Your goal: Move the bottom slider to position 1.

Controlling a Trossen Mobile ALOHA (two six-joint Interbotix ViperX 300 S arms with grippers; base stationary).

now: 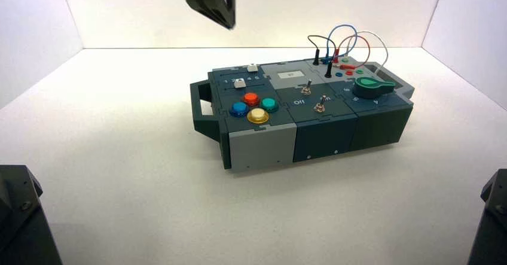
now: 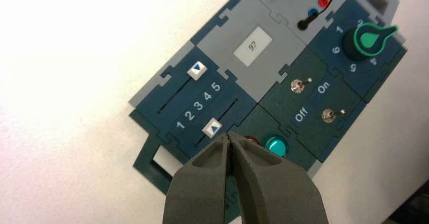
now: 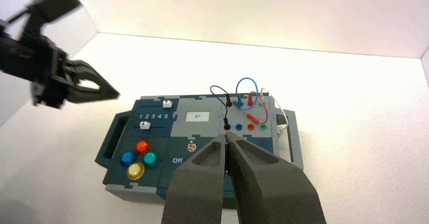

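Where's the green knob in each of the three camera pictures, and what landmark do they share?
High view: right part of the box, the green knob.
Left wrist view: near the upper right corner.
Right wrist view: not visible.
Shared landmark: the white label.

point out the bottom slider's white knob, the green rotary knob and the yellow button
bottom slider's white knob (image 2: 212,128): left wrist view, on its top face
green rotary knob (image 1: 372,85): high view, on its round body
yellow button (image 3: 135,171): right wrist view, on its domed cap
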